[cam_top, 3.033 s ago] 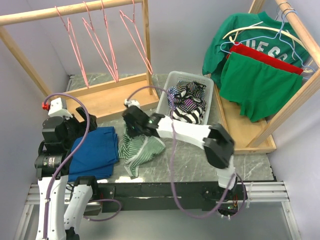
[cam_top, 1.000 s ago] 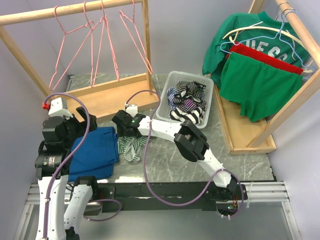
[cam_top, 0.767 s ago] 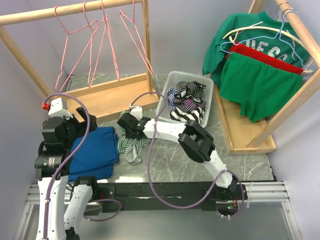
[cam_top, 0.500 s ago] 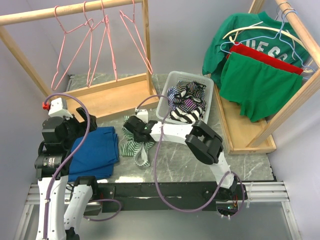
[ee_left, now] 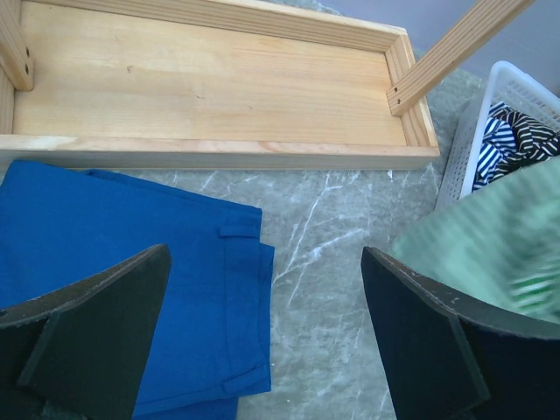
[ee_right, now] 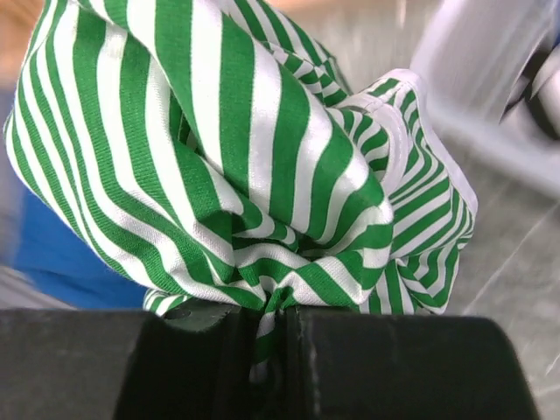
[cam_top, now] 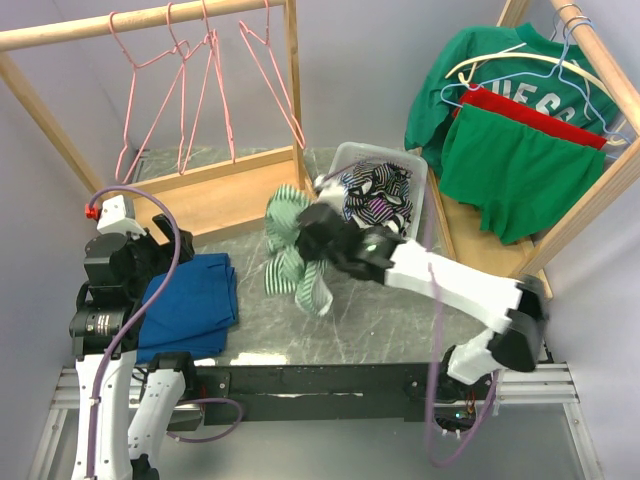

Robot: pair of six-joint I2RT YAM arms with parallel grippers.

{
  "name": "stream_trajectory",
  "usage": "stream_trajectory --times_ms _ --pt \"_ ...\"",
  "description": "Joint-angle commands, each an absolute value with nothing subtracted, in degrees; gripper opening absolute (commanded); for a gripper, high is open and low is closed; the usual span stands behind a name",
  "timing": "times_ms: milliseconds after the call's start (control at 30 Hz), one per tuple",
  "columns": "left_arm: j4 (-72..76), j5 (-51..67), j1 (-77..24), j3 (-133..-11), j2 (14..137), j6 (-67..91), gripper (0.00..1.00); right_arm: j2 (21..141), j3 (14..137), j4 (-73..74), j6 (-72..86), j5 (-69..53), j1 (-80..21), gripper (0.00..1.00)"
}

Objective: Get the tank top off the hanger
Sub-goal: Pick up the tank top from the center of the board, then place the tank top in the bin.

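**Item:** tank top (cam_top: 292, 258), green/white stripe.
**Loc:** clear of the table (cam_top: 390, 322), hanging bunched from the right end effector (ee_right: 262, 325), just left of the basket (cam_top: 338, 163). No hanger seen in it.
**Grip:** right jaws pressed onto a fold of the fabric. Cloth balls up at the grip, w/ loops dangling below.
**Left end effector** (ee_left: 262, 341): spread wide, empty, over blue garment (cam_top: 190, 305).
**Handling (est.):** light, soft knit, no stiffness. Drapes & snags easily; not fragile.
**Hold pts (est.):** hem or strap, pinched thru doubled fabric; a single layer prob. slips.
**Nearby:** hangers (cam_top: 190, 90) on rack (cam_top: 130, 22), well apart.
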State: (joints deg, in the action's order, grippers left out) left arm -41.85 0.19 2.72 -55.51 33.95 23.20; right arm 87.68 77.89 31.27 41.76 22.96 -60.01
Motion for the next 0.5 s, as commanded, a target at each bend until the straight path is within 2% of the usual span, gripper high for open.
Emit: stream_trajectory --times_ms 0,167,233,467 --pt "-40.34 0.97 2.99 -55.72 33.92 22.15 0.96 81.66 82.09 33.31 39.11 27.33 -53.64 0.0" --pt "-40.6 1.23 2.99 -55.81 33.66 22.06 0.96 79.89 78.76 24.9 34.38 21.02 -43.88 0.0" --pt "-40.61 1.32 2.99 -55.72 33.49 22.15 0.96 82.52 79.44 20.48 33.4 14.72 -38.01 0.0" --pt "-40.34 3.16 2.99 -55.55 33.49 23.02 0.96 99.73 89.45 18.71 31.37 8.27 -30.16 0.0"
